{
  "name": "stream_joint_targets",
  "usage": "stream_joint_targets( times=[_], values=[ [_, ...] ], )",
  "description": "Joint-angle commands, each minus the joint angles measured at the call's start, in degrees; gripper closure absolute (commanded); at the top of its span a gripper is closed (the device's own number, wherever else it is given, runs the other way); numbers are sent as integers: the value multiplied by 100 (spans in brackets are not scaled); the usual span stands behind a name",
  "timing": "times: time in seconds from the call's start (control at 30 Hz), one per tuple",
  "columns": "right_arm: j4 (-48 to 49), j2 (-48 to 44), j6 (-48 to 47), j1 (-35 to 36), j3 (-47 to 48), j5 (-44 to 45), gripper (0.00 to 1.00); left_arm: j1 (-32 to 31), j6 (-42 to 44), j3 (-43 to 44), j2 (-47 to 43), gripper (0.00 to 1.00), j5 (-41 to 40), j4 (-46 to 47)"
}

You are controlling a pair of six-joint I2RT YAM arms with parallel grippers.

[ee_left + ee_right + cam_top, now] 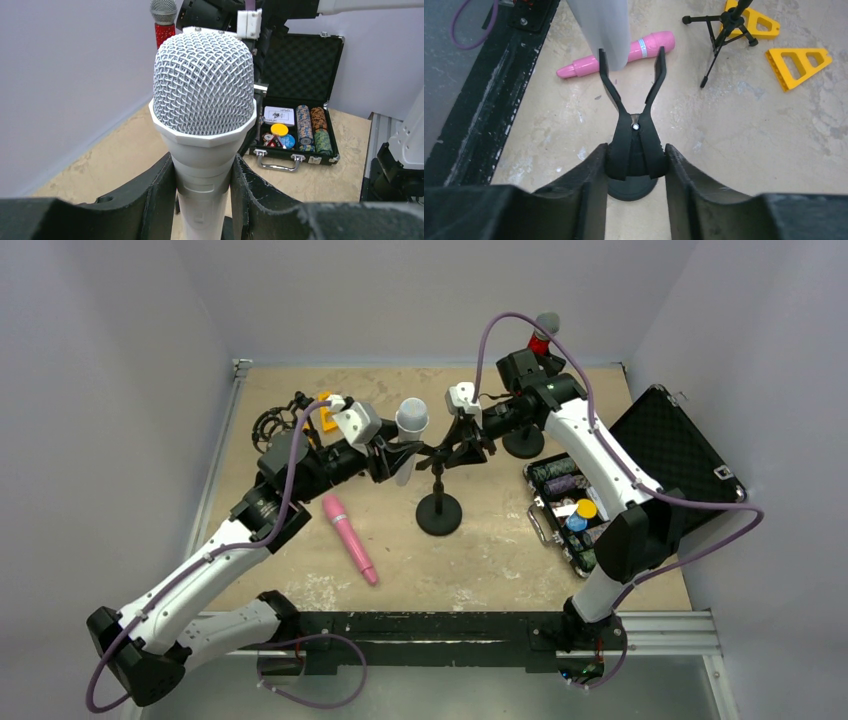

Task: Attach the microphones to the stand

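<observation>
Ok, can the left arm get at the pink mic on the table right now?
Probably not yet. The pink microphone lies uncovered on the table beside the left arm, but the left gripper is shut on the white microphone, so it cannot grasp another.

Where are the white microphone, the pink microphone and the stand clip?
white microphone point(202, 85): left wrist view, on its mesh head.
pink microphone point(349, 537): top external view, mid-body.
stand clip point(634, 142): right wrist view, on its handle end.
</observation>
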Motion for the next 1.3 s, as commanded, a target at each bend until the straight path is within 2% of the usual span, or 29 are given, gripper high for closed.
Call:
stream_joint_targets(
  times=[0.0, 0.1, 0.2, 0.73, 0.8, 0.93, 1.0, 1.1, 1.27],
  values=[
    [83, -1, -3, 18, -20, 26, 74, 27, -59, 427, 155, 100, 312, 544],
    [137, -64, 4, 16, -84, 3, 86, 39, -32, 426, 261, 100, 313, 635],
    [199, -106, 67, 18, -123, -62, 91, 43, -22, 445, 390, 100, 332, 723],
    [276, -258, 133, 18, -337, -289, 91, 44, -452, 31, 1086, 100, 294, 1664],
    [254, -266, 139, 14, -331, -311, 85, 44, -469, 44, 1133, 100, 251, 1654],
    [190, -352, 89, 16, -398, -376, 46, 44, -504, -42, 1140, 100, 102, 1601],
    [149, -435, 11, 17, -442, -410, 30, 51, -522, -130, 1100, 100, 20, 1650],
    [156, -567, -6, 15, -500, -422, 20, 61, -540, -178, 1054, 100, 1, 1649],
    [217, -794, 85, 16, -585, -449, 14, 70, -532, -112, 1025, 99, 31, 1506]
  ],
)
